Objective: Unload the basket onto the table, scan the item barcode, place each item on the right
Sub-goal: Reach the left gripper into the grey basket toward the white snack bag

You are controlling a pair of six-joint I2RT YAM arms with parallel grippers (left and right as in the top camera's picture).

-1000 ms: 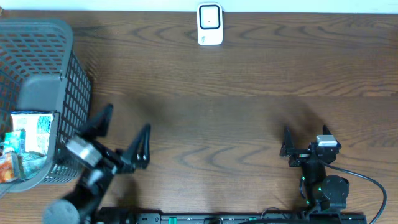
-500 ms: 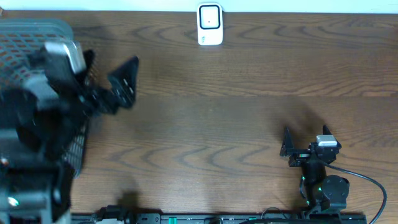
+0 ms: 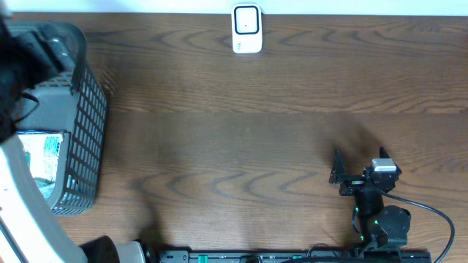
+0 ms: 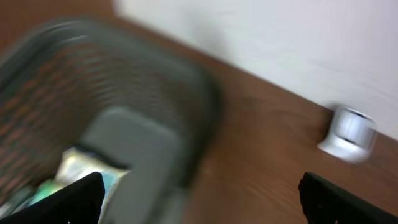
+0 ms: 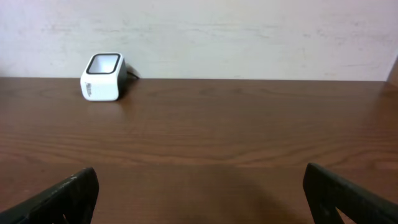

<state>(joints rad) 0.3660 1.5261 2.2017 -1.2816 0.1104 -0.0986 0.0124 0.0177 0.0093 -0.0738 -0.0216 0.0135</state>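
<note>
The table (image 3: 241, 131) is dark brown wood with wavy, lighter grain. At its far edge the scanner (image 3: 247, 29) is white with a black-framed pale window. The basket (image 3: 88, 109) on the left is grey, its walls a fine open grid. A packet (image 3: 45, 150) inside it is white with teal print. The wall (image 5: 249, 31) behind is off-white and faintly mottled.
</note>
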